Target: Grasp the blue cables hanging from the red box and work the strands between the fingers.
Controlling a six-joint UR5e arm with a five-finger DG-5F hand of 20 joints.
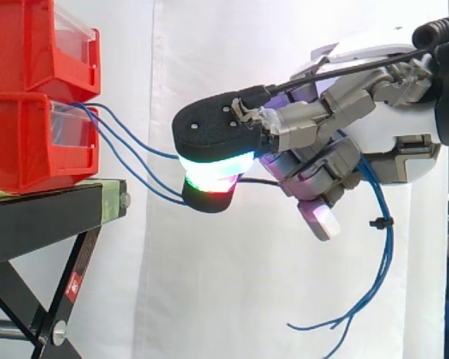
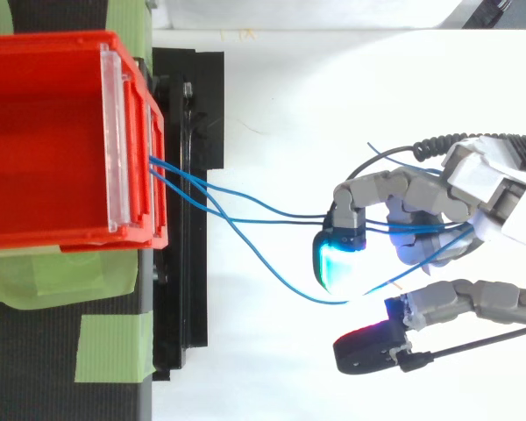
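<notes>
Three thin blue cables (image 2: pixel 272 213) leave the front of the lower red box (image 1: pixel 30 142) and run right, sagging, into my hand (image 1: pixel 389 127). In the top view the hand (image 2: pixel 491 197) has its fingers curled, and the strands pass under one bent finger whose pad (image 2: pixel 337 263) glows cyan. Another strand loops below that pad towards the palm. The thumb (image 2: pixel 377 346), glowing magenta, lies a little apart from them. From the side, the glowing pads (image 1: pixel 213 161) overlap where the cables enter. The cables' loose ends (image 1: pixel 385 247) hang down behind the hand.
A second red box (image 1: pixel 37 45) with a clear front plate is stacked on the lower one. Both stand on a black stand (image 1: pixel 45 217) with green tape patches (image 2: pixel 114 346). A white curtain hangs behind.
</notes>
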